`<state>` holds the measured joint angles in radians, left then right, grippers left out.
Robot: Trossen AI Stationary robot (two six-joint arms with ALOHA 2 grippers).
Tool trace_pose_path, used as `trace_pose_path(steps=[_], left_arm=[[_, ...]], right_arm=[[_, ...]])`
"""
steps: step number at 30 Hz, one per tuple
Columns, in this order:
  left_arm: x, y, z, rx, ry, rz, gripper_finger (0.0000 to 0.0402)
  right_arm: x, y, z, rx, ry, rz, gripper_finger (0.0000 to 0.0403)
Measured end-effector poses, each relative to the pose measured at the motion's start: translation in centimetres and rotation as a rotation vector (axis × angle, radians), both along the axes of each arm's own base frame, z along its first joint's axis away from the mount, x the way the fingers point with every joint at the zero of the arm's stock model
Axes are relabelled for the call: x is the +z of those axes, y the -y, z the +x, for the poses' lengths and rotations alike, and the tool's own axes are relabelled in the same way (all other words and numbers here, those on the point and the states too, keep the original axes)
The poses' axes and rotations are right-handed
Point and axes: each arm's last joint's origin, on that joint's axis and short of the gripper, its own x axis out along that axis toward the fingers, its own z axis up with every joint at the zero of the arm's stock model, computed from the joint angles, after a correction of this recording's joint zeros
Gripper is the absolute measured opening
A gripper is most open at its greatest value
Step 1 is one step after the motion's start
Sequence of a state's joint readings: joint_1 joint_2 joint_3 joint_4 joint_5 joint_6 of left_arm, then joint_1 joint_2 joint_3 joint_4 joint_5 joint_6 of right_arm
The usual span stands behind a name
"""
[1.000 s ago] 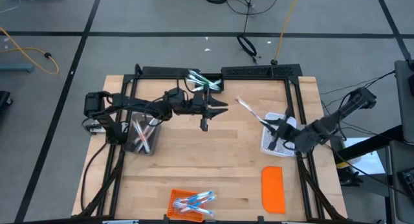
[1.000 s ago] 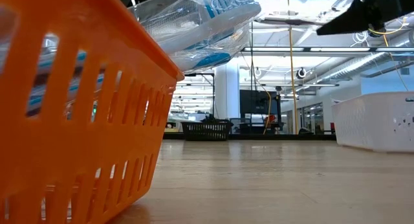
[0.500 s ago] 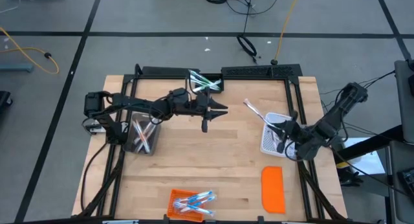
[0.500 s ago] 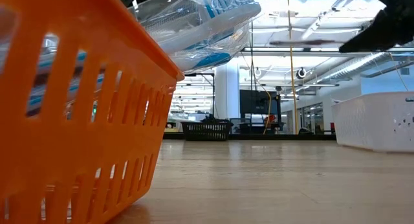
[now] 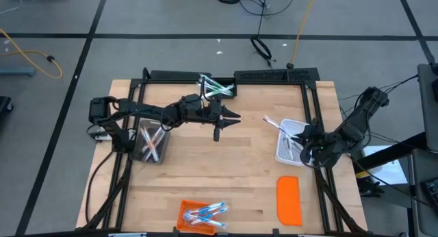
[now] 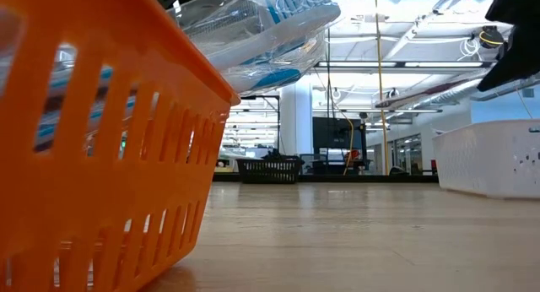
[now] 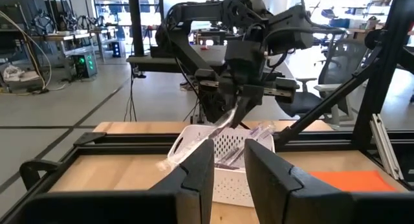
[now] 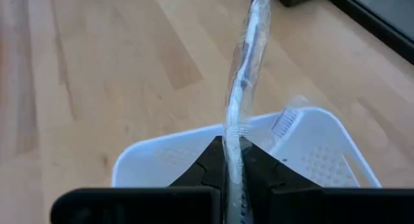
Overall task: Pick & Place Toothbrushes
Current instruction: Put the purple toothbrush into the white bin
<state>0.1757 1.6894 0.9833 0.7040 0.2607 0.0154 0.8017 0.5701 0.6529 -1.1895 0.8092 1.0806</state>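
Wooden table, bearing all items. Orange basket at 6 o'clock held several toothbrushes. Orange lid lay at 5 o'clock. White basket at 3 o'clock. Right gripper, above the white basket, pinched one wrapped toothbrush. Left gripper, near centre toward 12 o'clock, stood slightly spread and held nothing.

Wooden table carries baskets and orange lid.
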Motion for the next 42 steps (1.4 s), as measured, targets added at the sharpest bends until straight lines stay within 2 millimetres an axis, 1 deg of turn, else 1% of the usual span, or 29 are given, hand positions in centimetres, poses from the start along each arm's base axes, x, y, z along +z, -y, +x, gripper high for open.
trace_pose_path(steps=[5,9,16,20,23,26,28,31,38,42], left_arm=[[0.0,0.0,0.0,0.000,0.001,0.000,0.0085],[0.0,0.0,0.0,0.000,0.001,-0.001,0.0085],[0.0,0.1,0.0,-0.002,0.001,-0.006,0.0085],[0.0,0.1,0.0,-0.002,0.000,-0.017,0.0085],[0.0,0.1,0.0,-0.002,0.000,-0.021,0.0085],[0.0,0.3,0.0,-0.007,0.000,-0.020,0.0085],[0.0,0.3,0.0,-0.008,0.000,-0.014,0.0085],[0.0,0.3,0.1,-0.009,0.000,-0.015,0.0085],[0.0,0.3,0.1,-0.008,-0.001,-0.014,0.0085],[-0.1,0.3,0.1,-0.008,-0.006,-0.014,0.0085]], right_arm=[[1.5,0.0,-0.3,0.041,-0.035,0.049,0.0013],[3.7,0.4,-0.8,0.078,-0.075,0.112,0.0013],[8.3,1.0,-2.4,0.212,-0.186,0.358,0.0013],[9.6,1.1,-3.1,0.233,-0.250,0.505,0.0012],[9.5,0.9,-3.2,0.187,-0.310,0.598,0.0012],[8.8,0.4,-3.0,0.150,-0.398,0.636,0.0012],[8.2,0.0,-2.7,0.141,-0.454,0.632,0.0012],[7.6,-0.3,-2.4,0.125,-0.489,0.604,0.0012],[7.2,-0.6,-2.1,0.069,-0.522,0.570,0.0022],[7.2,-0.7,-1.8,0.066,-0.501,0.532,0.0025]])
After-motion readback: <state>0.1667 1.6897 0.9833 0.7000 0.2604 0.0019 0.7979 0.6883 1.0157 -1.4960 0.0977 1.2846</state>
